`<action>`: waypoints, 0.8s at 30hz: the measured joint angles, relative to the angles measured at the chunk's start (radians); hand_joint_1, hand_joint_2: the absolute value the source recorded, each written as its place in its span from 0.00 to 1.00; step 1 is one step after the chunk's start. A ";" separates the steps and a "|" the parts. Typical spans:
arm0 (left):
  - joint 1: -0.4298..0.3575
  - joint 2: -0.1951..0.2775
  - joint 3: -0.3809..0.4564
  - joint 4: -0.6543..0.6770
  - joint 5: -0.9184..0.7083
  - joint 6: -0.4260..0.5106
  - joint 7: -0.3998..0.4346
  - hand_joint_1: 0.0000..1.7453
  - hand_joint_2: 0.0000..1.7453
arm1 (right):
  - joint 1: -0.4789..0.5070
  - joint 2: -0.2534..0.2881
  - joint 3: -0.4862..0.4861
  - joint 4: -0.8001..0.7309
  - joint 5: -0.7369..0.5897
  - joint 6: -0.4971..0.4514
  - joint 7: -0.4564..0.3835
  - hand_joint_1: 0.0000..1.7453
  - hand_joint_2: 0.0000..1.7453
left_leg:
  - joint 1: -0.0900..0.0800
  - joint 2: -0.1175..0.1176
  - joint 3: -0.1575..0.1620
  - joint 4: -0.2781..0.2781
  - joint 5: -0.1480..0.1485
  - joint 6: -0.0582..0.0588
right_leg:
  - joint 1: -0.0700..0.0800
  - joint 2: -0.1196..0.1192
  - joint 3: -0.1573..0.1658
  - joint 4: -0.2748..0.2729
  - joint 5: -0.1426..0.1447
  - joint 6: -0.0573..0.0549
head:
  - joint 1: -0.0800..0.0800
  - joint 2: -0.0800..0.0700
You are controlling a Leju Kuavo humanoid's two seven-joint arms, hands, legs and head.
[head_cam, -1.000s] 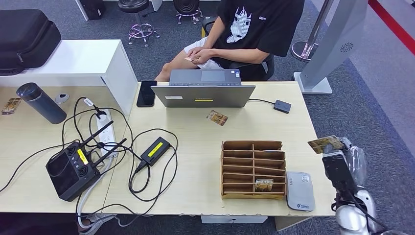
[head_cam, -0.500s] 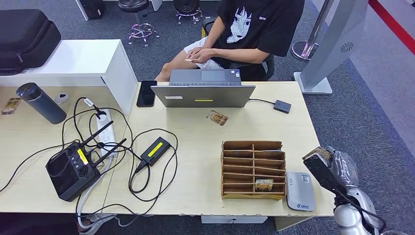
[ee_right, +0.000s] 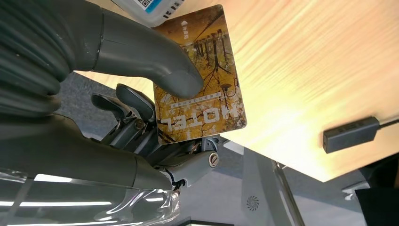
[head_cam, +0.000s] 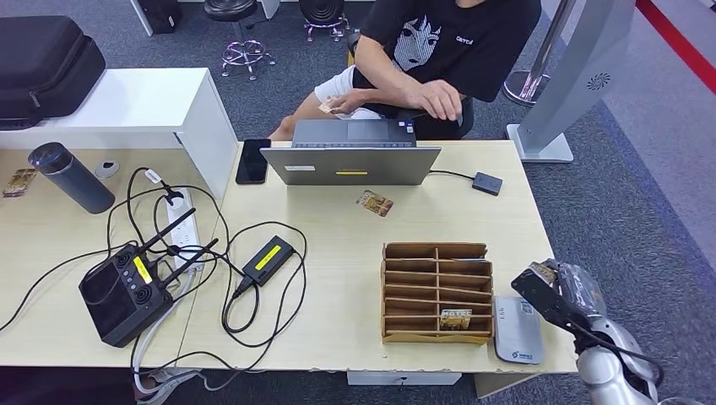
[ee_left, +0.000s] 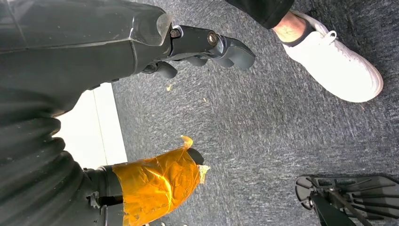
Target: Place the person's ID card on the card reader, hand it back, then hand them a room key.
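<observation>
1. Bringing the card down with the right hand: a second ago held high off the table's 3 o'clock edge, now lower and nearer in.
2. Pinching the card between thumb and the darker fingers behind it, plain to see in the right wrist view, "HOTEL" print facing the camera, card flat against the thumb.
3. Closing on the reader, which sits at about 8 o'clock from the hand and at 3 o'clock of the box. Not touching yet; card apart from the reader's top, tilted rather than flat.
4. Up at 12 o'clock, a move from the person: one hand now raised behind the laptop, where half a second ago both were tucked in at the lap.
5. Reading that as the first step nearly done, likely: card about to meet reader, hand-back and room key both to come.
6. Calling for a short slide toward 8 o'clock and a levelling of the card. Risk of catching the reader's edge or nudging it toward the box.
7. Hanging at the side, the left hand: nothing in it, fingers well apart from the orange-taped thumb, floor beyond.
</observation>
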 joint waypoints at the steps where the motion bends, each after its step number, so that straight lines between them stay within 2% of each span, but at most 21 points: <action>1: 0.000 0.000 0.000 0.000 -0.001 0.000 0.000 0.00 1.00 | -0.001 -0.003 0.004 0.003 0.001 0.003 0.003 1.00 1.00 | 0.000 0.000 0.000 0.000 0.000 0.000 | 0.000 0.000 0.000 0.000 0.000 0.000 | 0.000 0.000; 7: 0.000 0.001 0.000 0.000 -0.007 0.000 0.000 0.00 1.00 | -0.005 -0.017 0.021 0.013 0.012 0.002 0.016 1.00 1.00 | 0.000 0.000 0.000 0.000 0.000 0.000 | 0.000 0.000 0.000 0.000 0.000 0.000 | 0.000 0.000; 15: 0.000 0.001 0.000 0.000 -0.017 0.000 0.000 0.00 1.00 | 0.011 -0.015 0.022 -0.042 0.000 -0.104 -0.019 1.00 1.00 | 0.000 0.000 0.000 0.000 0.000 0.000 | 0.000 0.000 0.000 0.000 0.000 0.000 | 0.000 0.000; 20: 0.001 -0.001 0.000 0.000 -0.026 0.000 0.000 0.00 1.00 | 0.041 0.014 0.011 -0.147 -0.031 -0.206 -0.077 1.00 1.00 | 0.000 0.000 0.000 0.000 0.000 0.000 | 0.000 0.000 0.000 0.000 0.000 0.000 | 0.000 0.000; 24: 0.000 -0.003 0.000 0.000 -0.031 0.000 0.000 0.00 1.00 | 0.061 0.052 0.009 -0.263 -0.057 -0.237 -0.112 1.00 1.00 | 0.000 0.000 0.000 0.000 0.000 0.000 | 0.000 0.000 0.000 0.000 0.000 0.000 | 0.000 0.000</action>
